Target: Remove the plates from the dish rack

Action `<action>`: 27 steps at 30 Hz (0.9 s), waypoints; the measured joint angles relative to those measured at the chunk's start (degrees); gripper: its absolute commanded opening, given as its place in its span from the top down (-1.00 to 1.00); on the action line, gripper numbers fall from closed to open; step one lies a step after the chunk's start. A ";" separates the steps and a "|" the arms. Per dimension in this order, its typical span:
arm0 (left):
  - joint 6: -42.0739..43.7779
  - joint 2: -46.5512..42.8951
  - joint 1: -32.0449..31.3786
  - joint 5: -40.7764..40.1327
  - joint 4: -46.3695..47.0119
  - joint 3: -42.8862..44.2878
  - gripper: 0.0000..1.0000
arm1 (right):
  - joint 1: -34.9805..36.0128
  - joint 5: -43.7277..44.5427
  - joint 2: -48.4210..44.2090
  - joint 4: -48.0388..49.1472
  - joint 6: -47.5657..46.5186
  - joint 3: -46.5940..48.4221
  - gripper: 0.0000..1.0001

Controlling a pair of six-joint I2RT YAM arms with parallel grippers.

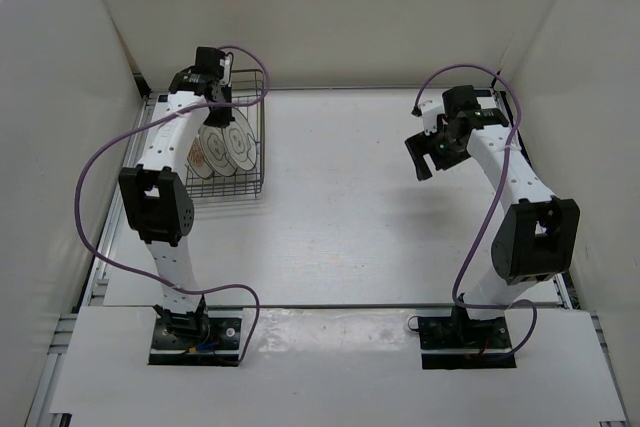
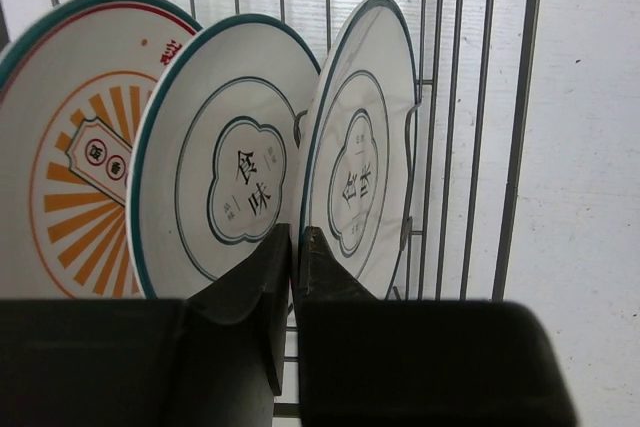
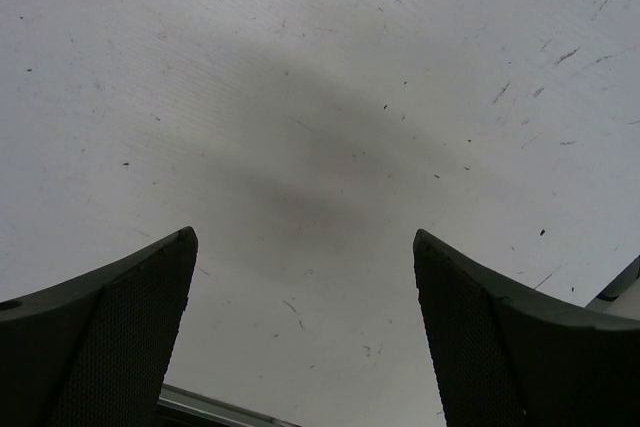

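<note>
White table (image 1: 380, 197), enclosed by white walls (image 1: 330, 7) on three sides. Dark wire dish rack (image 1: 262, 137) stood at the far left corner, partly hidden beneath the left arm (image 1: 165, 162). Three plates stood upright inside in a leaning row: sunburst plate (image 2: 70, 167), middle ringed plate (image 2: 240, 177), and end ringed plate (image 2: 365, 167) nearest the rack's side wires. Left gripper (image 2: 296, 247) was pinched shut on the end ringed plate's top rim. Right gripper (image 3: 305, 239) hung over bare table, well apart, jaws spread wide.
</note>
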 measured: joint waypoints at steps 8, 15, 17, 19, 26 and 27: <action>1.86 -1.60 -0.57 -3.28 1.03 3.43 0.86 | 0.00 0.00 0.00 0.11 0.11 -0.48 -0.80; 1.68 -7.89 -0.52 -3.08 4.76 3.72 0.93 | 0.00 0.00 0.00 0.39 0.52 -1.49 -0.80; 0.81 -10.14 -0.76 -2.32 6.40 3.93 1.00 | 0.00 0.00 0.00 0.42 0.76 -1.53 -0.80; -0.72 -12.55 -0.90 -0.42 8.39 3.93 1.00 | 0.00 0.02 0.00 0.50 1.29 -1.66 -0.80; -8.72 -17.22 -1.33 9.79 15.96 3.10 1.00 | -0.02 0.33 0.00 0.72 4.37 -2.25 -0.80; -9.86 -17.38 -1.66 11.32 17.46 2.14 1.00 | -0.02 0.50 0.00 0.87 4.92 -2.25 -0.80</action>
